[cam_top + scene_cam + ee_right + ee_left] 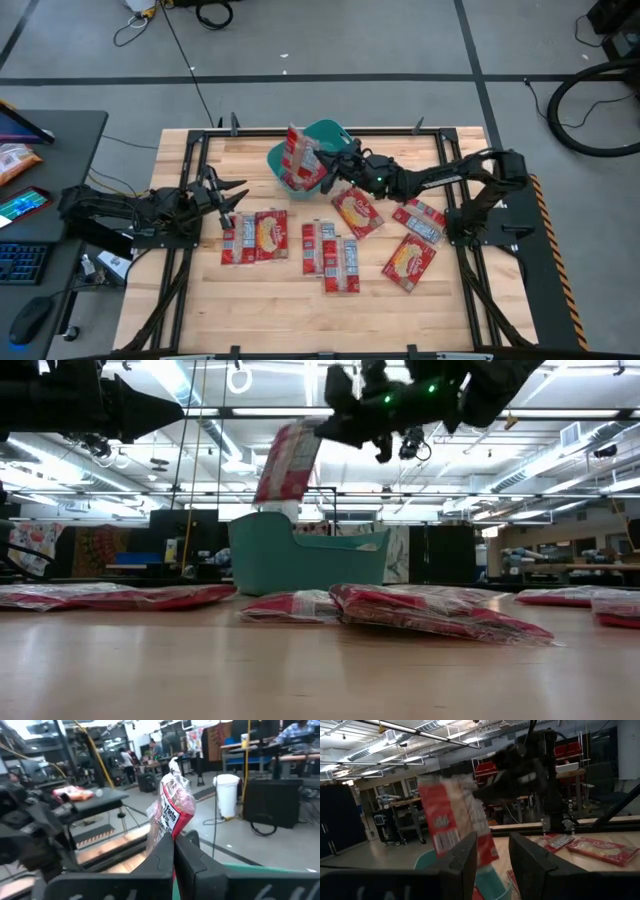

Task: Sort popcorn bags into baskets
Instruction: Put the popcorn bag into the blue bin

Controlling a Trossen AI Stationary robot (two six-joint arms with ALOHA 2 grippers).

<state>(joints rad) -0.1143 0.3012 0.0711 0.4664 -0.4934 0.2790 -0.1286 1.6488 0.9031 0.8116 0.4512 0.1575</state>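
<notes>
Held packet (298,152) and right arm (420,180) over tub (335,133), near table bare

Red popcorn bag (299,157) upright over teal basket (335,135), other bags (331,256) on table or in basket

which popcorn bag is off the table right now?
The popcorn bag pinched in the right gripper, hanging upright over the teal basket. The other bags lie on the table or in the basket. The left gripper is empty.

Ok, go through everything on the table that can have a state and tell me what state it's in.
Right gripper: shut on held bag, above tub.
Held bag: upright, over tub.
Tub: upright.
Left gripper: open, empty, beside loose bags.
Loose bags: flat on table.
</notes>
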